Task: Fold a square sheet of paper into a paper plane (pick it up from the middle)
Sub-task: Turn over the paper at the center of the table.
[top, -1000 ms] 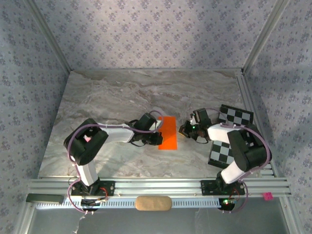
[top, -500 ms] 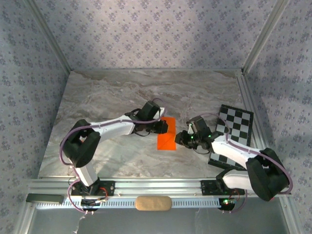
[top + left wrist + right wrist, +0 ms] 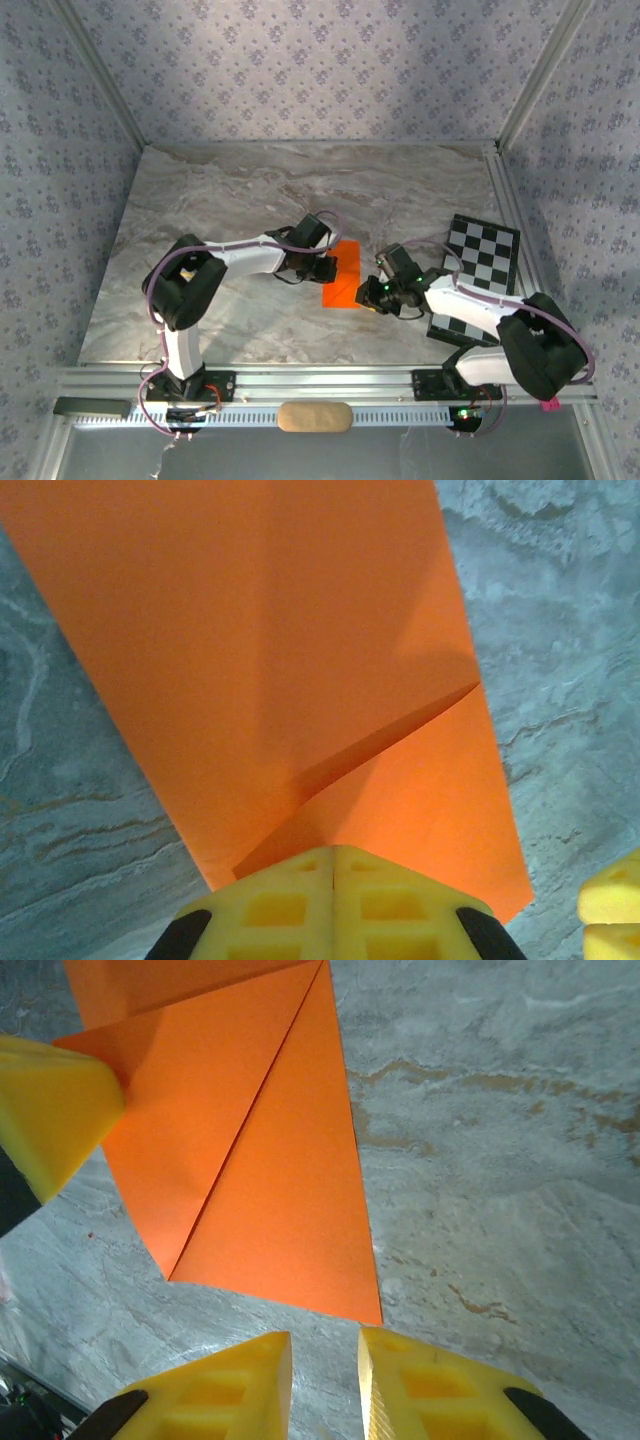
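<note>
Your paper (image 3: 345, 285) lies flat on the desk (image 3: 220, 200) between the two hands. Its long axis runs far to near, a touch slanted, and the card (image 3: 480, 270) sits off to its right.

Your left hand (image 3: 333, 895) is clenched, with its fingertips together on the paper's left edge. As far as I can judge, it is pinning the paper rather than pinching it.

Your right hand (image 3: 325, 1380) is released, its fingers a narrow gap apart with nothing between them. It sits just short of the paper's near right corner. From that hand the folded flap (image 3: 290, 1210) lies straight ahead, its crease slanting away.

The right hand is the free one and the nearer to that corner. You likely need only ease it forward onto the flap.
</note>
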Motion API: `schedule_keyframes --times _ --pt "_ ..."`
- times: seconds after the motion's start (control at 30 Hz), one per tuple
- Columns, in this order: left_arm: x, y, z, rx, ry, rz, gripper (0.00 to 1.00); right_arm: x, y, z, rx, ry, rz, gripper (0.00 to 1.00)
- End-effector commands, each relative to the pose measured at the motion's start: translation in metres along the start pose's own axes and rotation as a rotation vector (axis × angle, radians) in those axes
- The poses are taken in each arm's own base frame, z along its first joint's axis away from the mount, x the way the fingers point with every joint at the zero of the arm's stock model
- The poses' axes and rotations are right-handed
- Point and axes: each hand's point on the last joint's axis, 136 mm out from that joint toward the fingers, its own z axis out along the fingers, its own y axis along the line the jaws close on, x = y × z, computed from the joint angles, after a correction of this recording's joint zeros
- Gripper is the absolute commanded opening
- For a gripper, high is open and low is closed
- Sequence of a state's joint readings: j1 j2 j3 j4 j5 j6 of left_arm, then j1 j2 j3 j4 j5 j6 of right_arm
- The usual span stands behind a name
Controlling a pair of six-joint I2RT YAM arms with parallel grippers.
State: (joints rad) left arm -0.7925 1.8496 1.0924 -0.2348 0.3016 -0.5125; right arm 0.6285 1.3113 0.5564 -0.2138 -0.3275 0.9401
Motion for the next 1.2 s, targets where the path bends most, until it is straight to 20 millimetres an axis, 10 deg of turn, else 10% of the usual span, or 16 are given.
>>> schedule_keyframes --times 0.0,1.17 --pt "0.015 0.014 0.007 -0.035 0.041 -0.003 0.02 -0.004 0.002 0.002 0.026 -0.006 0.025 0.25" --pt "0.022 0.018 0.012 -0.036 0.047 -0.041 0.00 -0.035 0.032 0.019 -0.070 -0.047 0.040 0.33"
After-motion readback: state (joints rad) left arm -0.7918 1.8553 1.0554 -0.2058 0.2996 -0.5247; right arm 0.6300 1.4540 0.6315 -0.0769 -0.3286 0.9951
